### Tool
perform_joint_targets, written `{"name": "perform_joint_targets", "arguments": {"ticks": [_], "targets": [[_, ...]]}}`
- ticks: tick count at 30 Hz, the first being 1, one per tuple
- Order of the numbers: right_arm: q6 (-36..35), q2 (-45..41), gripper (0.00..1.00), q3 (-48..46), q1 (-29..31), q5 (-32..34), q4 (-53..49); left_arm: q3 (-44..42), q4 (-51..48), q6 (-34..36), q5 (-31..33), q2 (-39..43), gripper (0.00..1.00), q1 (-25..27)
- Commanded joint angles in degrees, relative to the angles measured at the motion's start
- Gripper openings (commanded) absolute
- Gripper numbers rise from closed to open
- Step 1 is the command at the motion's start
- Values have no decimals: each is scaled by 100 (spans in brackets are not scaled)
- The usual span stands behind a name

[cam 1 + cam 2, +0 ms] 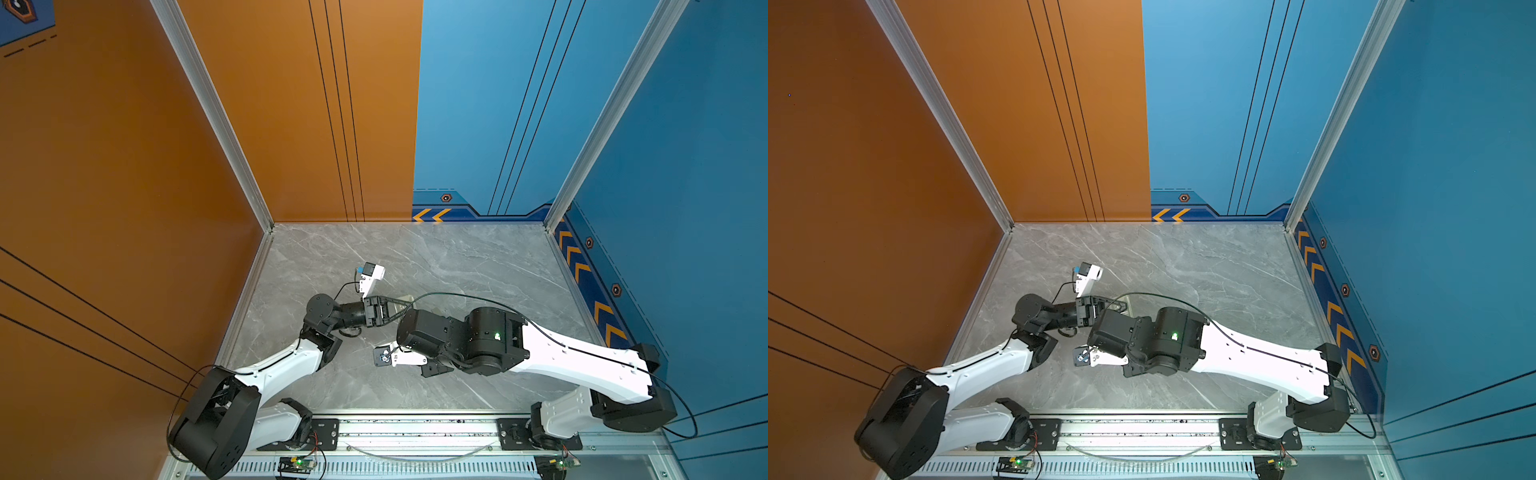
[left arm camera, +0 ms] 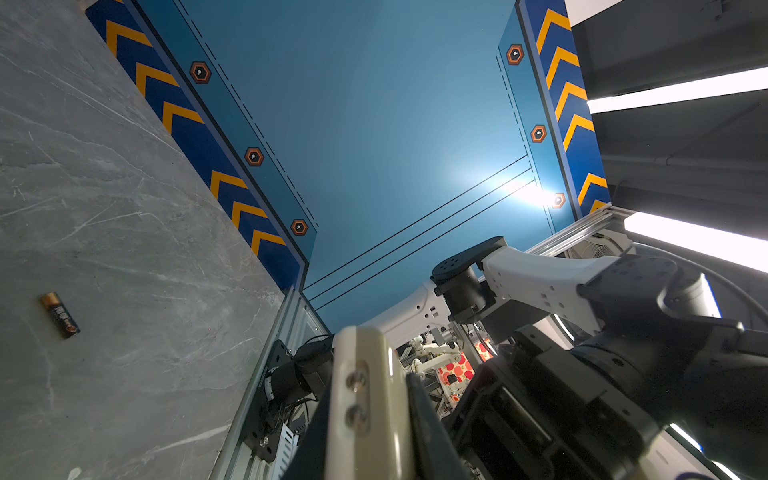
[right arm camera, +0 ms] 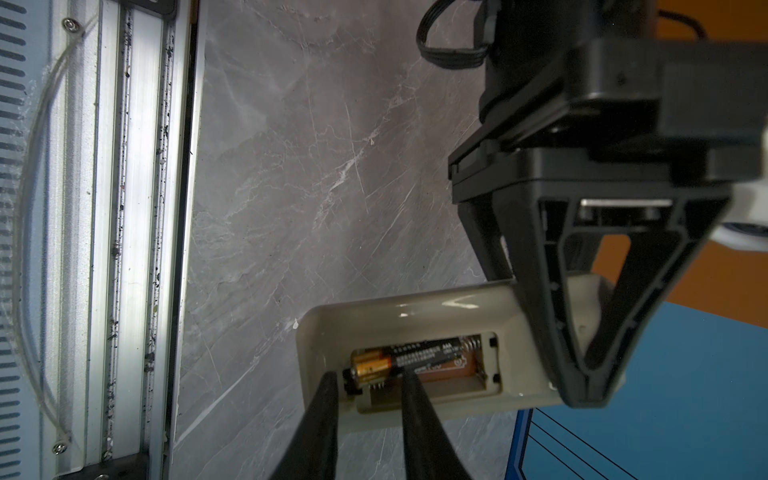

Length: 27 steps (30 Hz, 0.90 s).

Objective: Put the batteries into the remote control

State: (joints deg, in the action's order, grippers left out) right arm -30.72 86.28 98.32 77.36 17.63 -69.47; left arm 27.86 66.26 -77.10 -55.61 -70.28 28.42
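My left gripper [image 3: 586, 390] is shut on the remote control [image 3: 419, 320] and holds it above the table with its open battery bay facing the right wrist camera. One of the batteries [image 3: 415, 353], black with a copper end, lies in that bay, its far end against the spring. The right gripper [image 3: 368, 378] has its two fingers apart at the copper end, and one fingertip [image 3: 409, 386] touches the battery's body. A second battery [image 2: 60, 316] lies loose on the table. In both top views the right arm's wrist hides the right gripper, and only a sliver of the remote [image 1: 1127, 306] shows.
The grey marble table [image 1: 457, 266] is walled by orange and blue panels. An aluminium rail [image 1: 415, 428] carrying both arm bases runs along its front edge. The two arms meet near the table's middle, with a cable [image 1: 457, 297] looping over the right wrist.
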Motion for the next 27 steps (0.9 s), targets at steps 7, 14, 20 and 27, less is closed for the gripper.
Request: {"name": "perform_joint_targets", "arguments": {"ticks": [7, 14, 20, 27], "targets": [[-67, 142, 21, 194, 16, 29, -25, -22, 124, -41, -159, 116, 0, -78], [-39, 161, 18, 196, -19, 109, 4, -7, 124, -46, -185, 99, 0, -87], [-43, 196, 15, 187, -44, 173, 56, -18, 122, -46, -187, 112, 0, -83], [-40, 260, 13, 197, -68, 316, 100, -8, 124, -50, -186, 127, 0, -80]]}}
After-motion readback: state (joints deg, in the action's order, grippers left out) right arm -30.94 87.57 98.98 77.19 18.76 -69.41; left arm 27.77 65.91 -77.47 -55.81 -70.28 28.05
